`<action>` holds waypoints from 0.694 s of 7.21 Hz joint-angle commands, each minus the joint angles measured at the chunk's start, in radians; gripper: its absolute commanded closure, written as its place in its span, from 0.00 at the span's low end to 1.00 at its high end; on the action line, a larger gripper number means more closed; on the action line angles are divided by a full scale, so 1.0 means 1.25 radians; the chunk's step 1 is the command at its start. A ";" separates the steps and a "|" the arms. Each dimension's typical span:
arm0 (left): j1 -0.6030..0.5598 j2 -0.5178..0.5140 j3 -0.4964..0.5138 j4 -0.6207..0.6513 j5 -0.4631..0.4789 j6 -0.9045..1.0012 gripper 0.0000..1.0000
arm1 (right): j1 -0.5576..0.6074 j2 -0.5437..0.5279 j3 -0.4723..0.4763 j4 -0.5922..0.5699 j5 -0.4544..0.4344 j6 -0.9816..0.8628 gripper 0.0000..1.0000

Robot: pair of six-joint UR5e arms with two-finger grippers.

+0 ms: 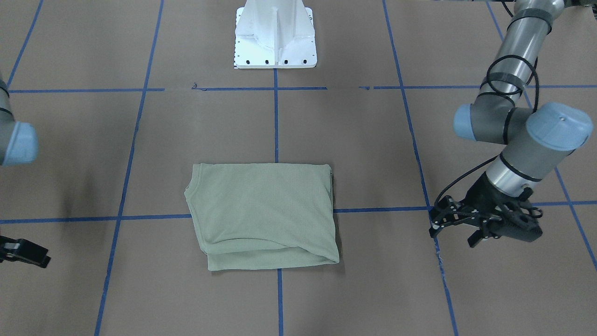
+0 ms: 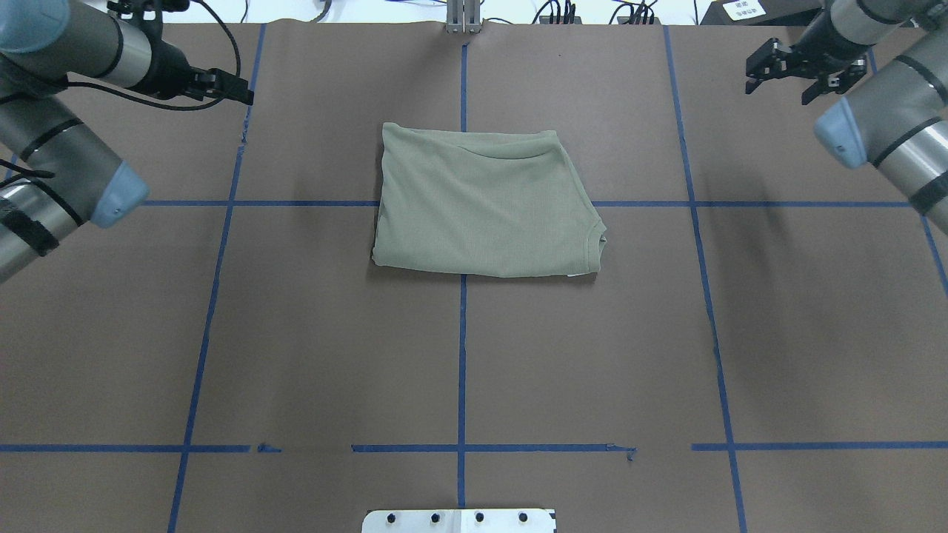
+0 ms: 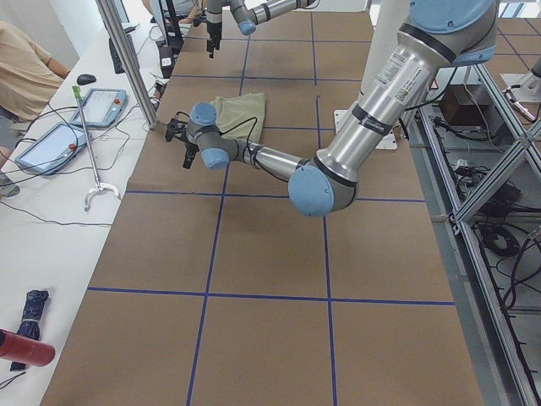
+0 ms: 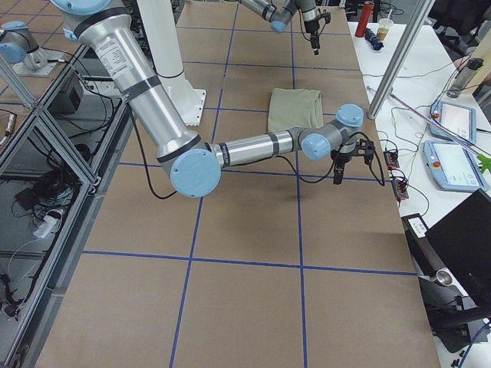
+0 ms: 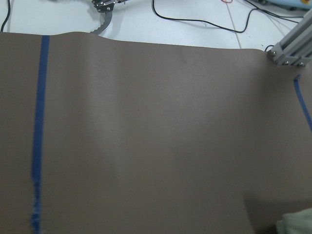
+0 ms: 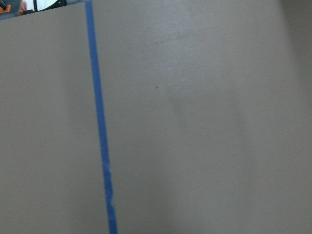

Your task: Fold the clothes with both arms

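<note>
Left end effector point(image 1: 454, 231) hangs low over the desk point(image 1: 373, 289) in the front view, fingers spread and empty. The shirt point(image 1: 263, 214) lies well off to its inner side, between it and the right end effector point(image 1: 28, 252), which barely shows at the frame edge.

Overhead, both end effectors sit toward the desk's far side, out past the shirt's far corners. The right one's fingers are spread wide and hold nothing. The shirt is a sage-green rectangle several layers thick, with the collar on the side toward the right end effector. A lower layer peeks out along the edge nearer both end effectors.

Side views agree: the cloth lies between them and touches neither.

Left wrist view catches only a pale shirt corner; right wrist view shows bare desk.

Likely trouble: pinching just the top layer for a further fold would peel the stack open. A low, dragging approach could skew the loose layers.
</note>
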 commanded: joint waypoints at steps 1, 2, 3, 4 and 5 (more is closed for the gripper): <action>-0.102 0.068 -0.044 0.078 -0.071 0.227 0.00 | 0.055 -0.121 0.080 -0.005 0.039 -0.135 0.00; -0.155 0.080 -0.053 0.143 -0.107 0.315 0.00 | 0.058 -0.165 0.125 -0.031 0.049 -0.152 0.00; -0.185 0.105 -0.096 0.214 -0.127 0.383 0.00 | 0.069 -0.209 0.175 -0.069 0.051 -0.211 0.00; -0.196 0.133 -0.169 0.315 -0.133 0.413 0.00 | 0.085 -0.231 0.229 -0.148 0.051 -0.267 0.00; -0.195 0.164 -0.217 0.378 -0.133 0.431 0.00 | 0.106 -0.244 0.284 -0.240 0.051 -0.312 0.00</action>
